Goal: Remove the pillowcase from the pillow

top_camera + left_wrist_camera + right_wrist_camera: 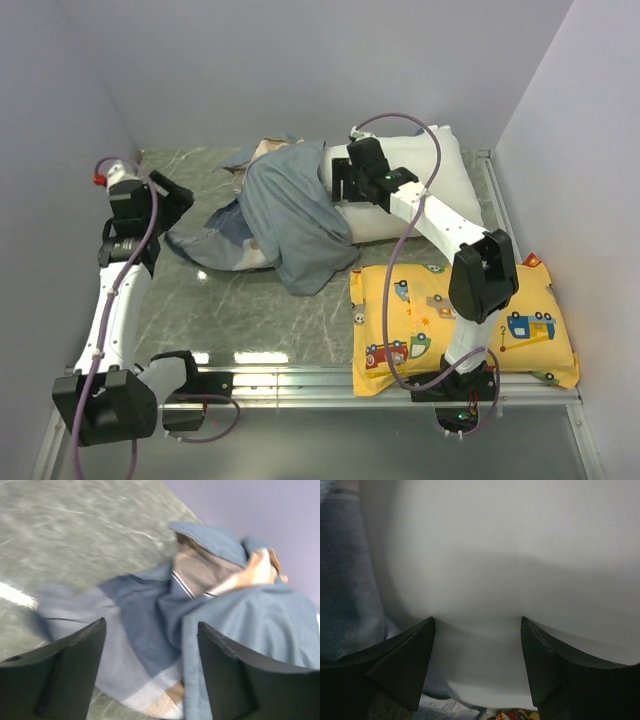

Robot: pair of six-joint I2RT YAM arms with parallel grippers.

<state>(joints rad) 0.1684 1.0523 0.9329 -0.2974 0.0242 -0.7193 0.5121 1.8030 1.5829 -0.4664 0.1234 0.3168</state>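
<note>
The left claw (150, 630) is spread wide, holding nothing; the pillowcase (295, 215) lies crumpled on the surface (75, 530) just ahead. The right claw (477, 625) is spread wide too, the white pillow (520, 555) at its tips.

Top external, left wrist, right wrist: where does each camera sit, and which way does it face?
Top external: high behind the near side, looking down on the table, left arm, right arm, pillowcase and pillow.
Left wrist: on the left arm, facing the pillowcase; open left gripper at the bottom.
Right wrist: on the right arm, close against the pillow; open right gripper at the bottom.
Shared: both wrist views show blue-grey pillowcase fabric.
</note>
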